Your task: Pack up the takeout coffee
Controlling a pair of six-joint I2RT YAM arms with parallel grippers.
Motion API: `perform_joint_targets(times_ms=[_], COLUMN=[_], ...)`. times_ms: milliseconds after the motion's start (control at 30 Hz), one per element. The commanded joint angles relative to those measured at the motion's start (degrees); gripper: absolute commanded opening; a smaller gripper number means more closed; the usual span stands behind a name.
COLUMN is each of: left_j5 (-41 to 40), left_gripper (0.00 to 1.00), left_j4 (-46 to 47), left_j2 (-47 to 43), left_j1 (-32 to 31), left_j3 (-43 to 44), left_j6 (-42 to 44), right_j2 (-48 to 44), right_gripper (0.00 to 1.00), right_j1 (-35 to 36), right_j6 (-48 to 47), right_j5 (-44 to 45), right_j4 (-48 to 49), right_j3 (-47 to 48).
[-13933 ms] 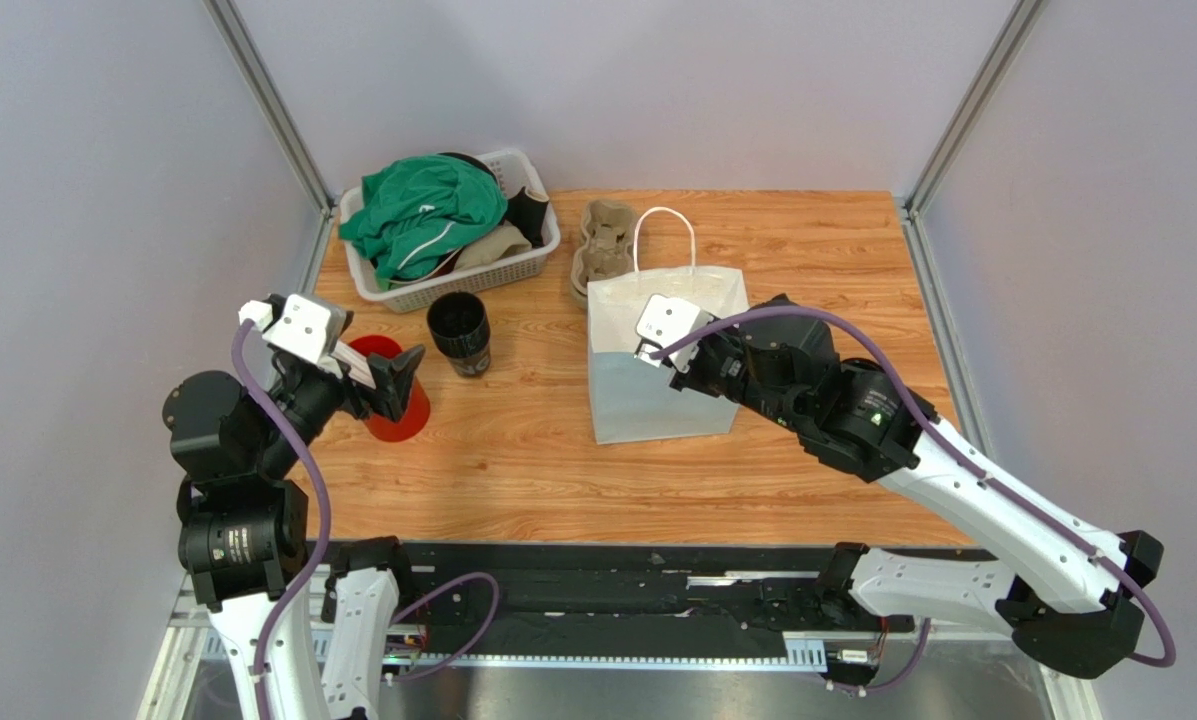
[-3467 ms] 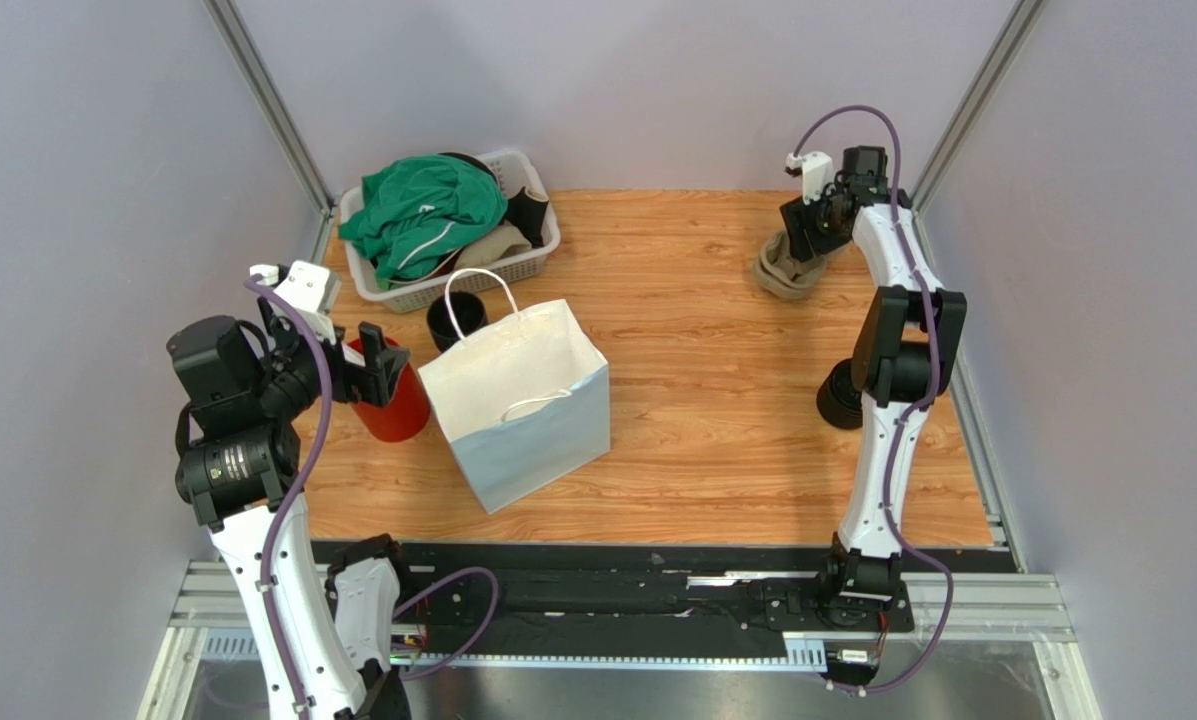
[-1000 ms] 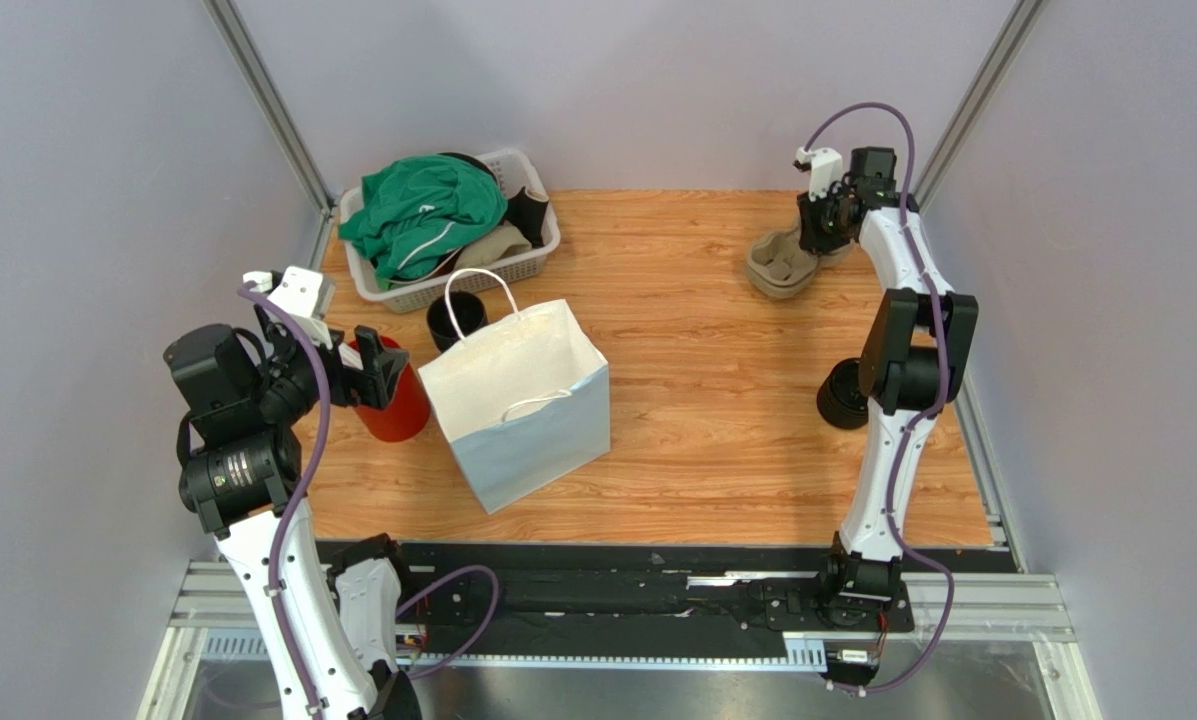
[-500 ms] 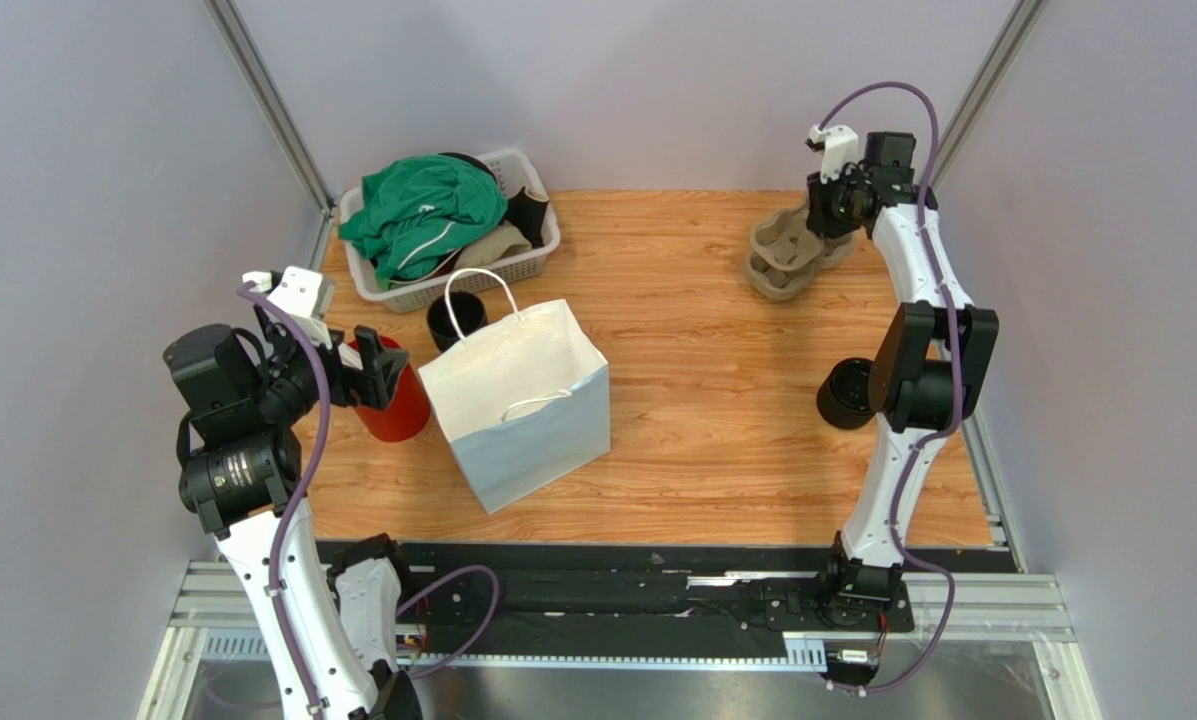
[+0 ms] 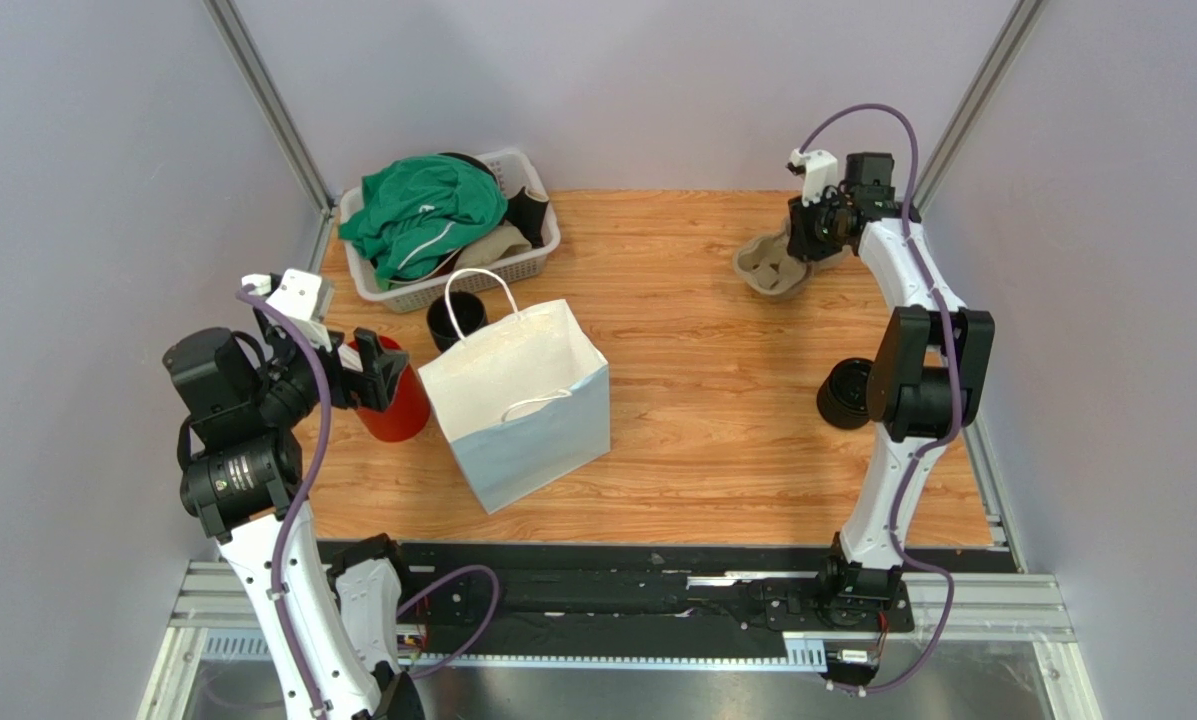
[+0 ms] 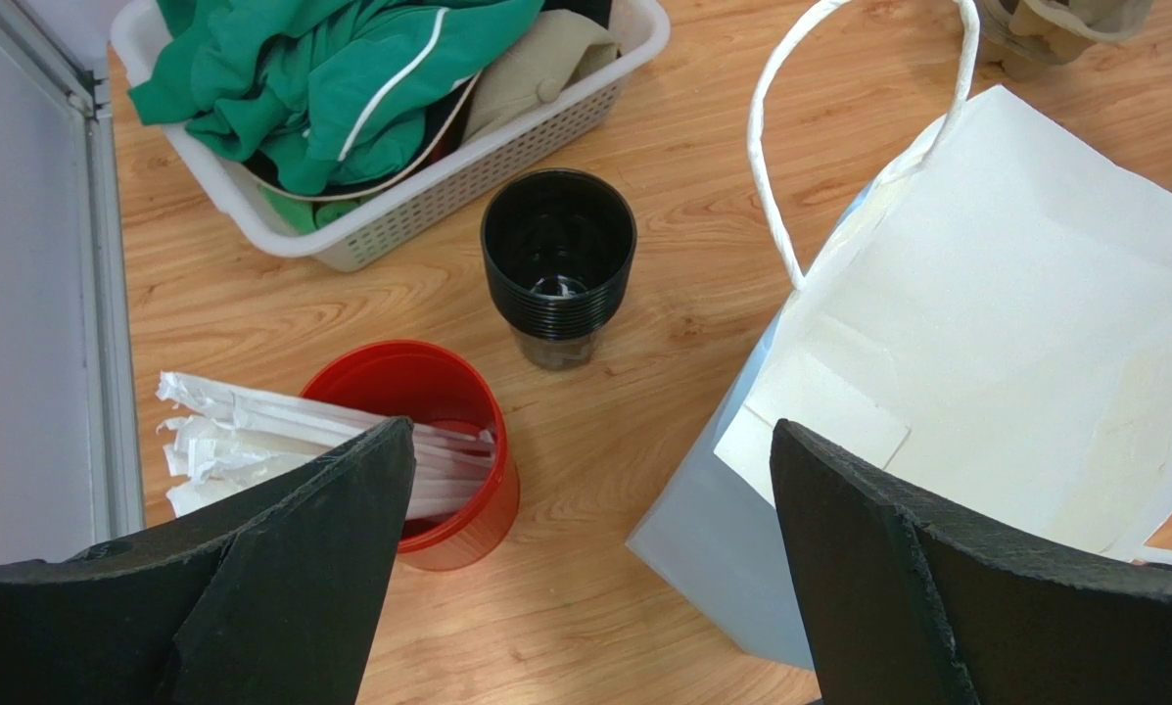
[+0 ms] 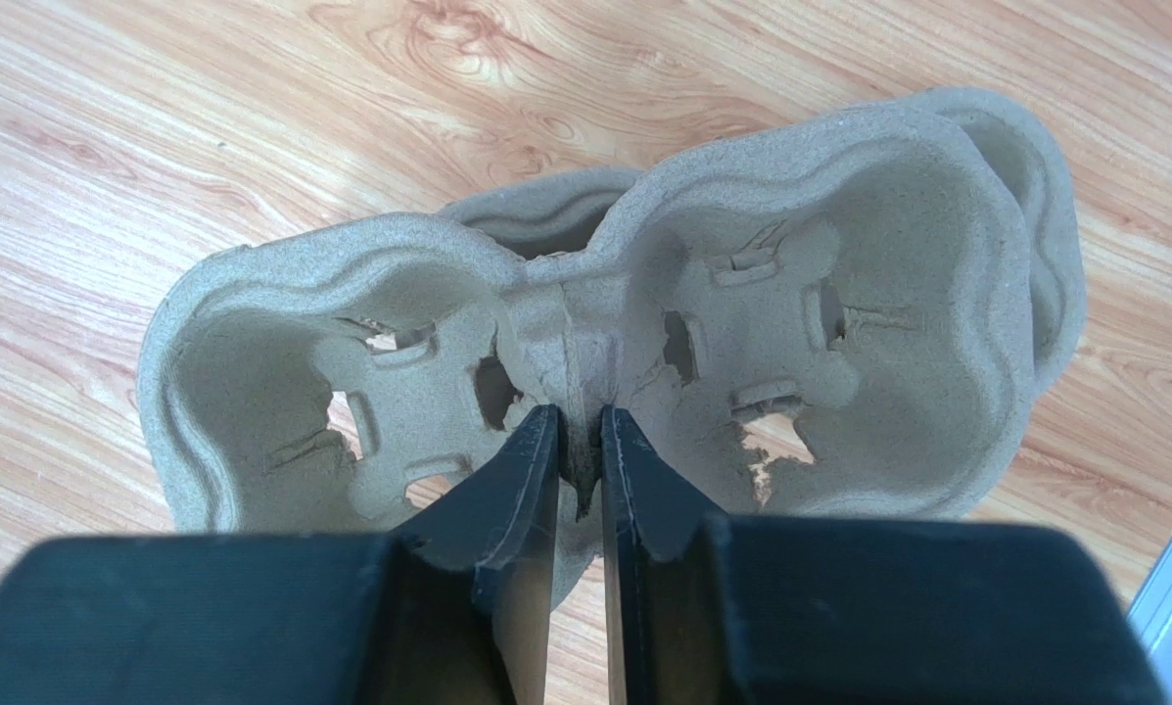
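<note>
No lidded black coffee cup shows in any view. A black open-topped cup (image 5: 456, 318) with no lid stands between the basket and the white paper bag (image 5: 522, 398); it also shows in the left wrist view (image 6: 558, 272). My left gripper (image 5: 382, 378) is open and empty, hovering over the red cup and the bag's edge (image 6: 589, 436). My right gripper (image 5: 803, 237) is at the far right, starting to open around the centre ridge of a grey cardboard cup carrier (image 5: 767, 264).
The red cup with white straws (image 5: 394, 405) stands left of the bag. A white basket (image 5: 454, 275) of clothes sits at the back left. A short squat black round piece (image 5: 845, 393) lies by the right arm. Frame posts stand at both back corners.
My right gripper has moved the cup carrier over to the far right. The left arm has shifted a little and the bag has moved left and towards the front; the cups have not moved.
</note>
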Motion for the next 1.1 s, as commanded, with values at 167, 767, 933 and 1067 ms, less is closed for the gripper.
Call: perform_joint_targets(times_ms=[167,767,933,1067], left_j5=[1.4,1.5,1.5,1.6], left_gripper=[0.99,0.99,0.99,0.99], left_j4=[2.4,2.5,2.6,2.5], left_j2=[-0.7,-0.8,-0.8,-0.7], left_j1=[0.9,1.1,1.2,1.3], left_j3=[-0.4,-0.6,-0.8,-0.8], left_j6=[-0.7,-0.6,-0.7,-0.7], right_j2=[0.4,6.5,7.9,9.0], right_gripper=[0.4,0.61,0.61,0.58], right_j1=[0.2,2.5,2.5,2.6], right_j6=[-0.8,-10.3,-11.7,-12.6], right_j5=[-0.5,2.7,3.2,3.2], right_j4=[1.3,-9.1,-10.7,-11.2], right_j3=[3.1,10.2,11.4,12.2])
